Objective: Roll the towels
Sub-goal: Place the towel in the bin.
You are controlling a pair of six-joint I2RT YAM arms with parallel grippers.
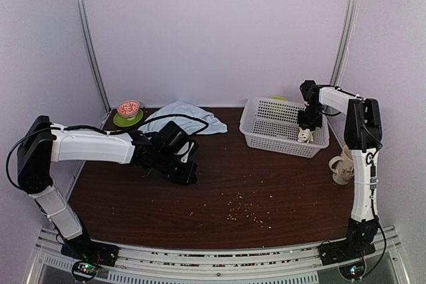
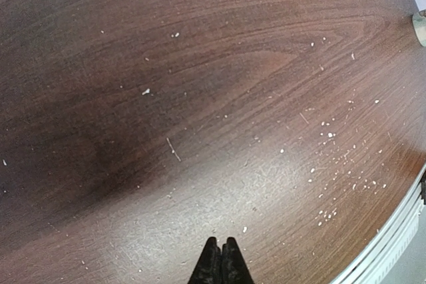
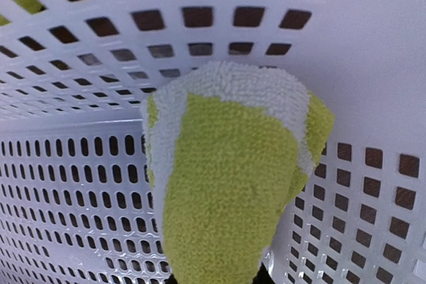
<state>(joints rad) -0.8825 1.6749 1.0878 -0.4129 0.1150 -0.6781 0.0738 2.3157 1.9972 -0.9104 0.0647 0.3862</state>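
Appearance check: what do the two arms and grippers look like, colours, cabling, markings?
Left arm and right arm: white tubular shells, black joint housings, thin black cables looping outside the links. Left gripper: black fingers tapering to narrow tips. Right gripper: black body. Small lit circuit boards at both bases; no readable markings.

R tool at basket, blue towel crumpled

No readable text or labels
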